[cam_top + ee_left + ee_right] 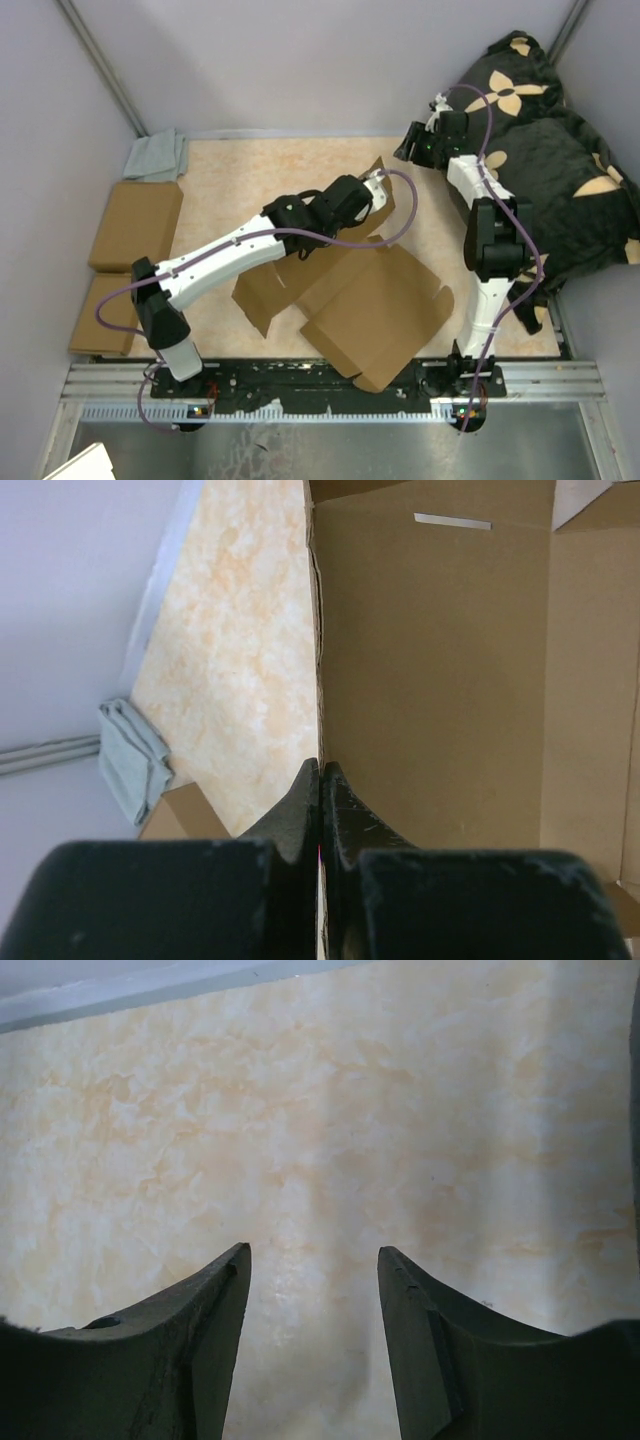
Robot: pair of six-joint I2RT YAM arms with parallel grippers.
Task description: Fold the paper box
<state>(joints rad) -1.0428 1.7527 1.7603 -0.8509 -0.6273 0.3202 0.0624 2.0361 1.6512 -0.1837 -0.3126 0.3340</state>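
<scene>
The paper box (pixel 372 312) is a large brown die-cut cardboard sheet lying half-opened on the table in front of the arms, with one flap raised at its far side. My left gripper (pixel 377 196) is shut on the edge of that raised flap. In the left wrist view the fingers (pixel 321 772) pinch the thin cardboard edge, and the box's inner panel (pixel 440 680) spreads to the right. My right gripper (pixel 412 142) is open and empty at the far right, apart from the box; in the right wrist view it (pixel 313 1260) hangs over bare table.
Two closed brown boxes (pixel 136 225) (pixel 105 314) lie at the left edge, with a grey cloth (pixel 157 155) behind them. A black flowered cushion (pixel 560 170) fills the far right corner. Grey walls bound the table on three sides.
</scene>
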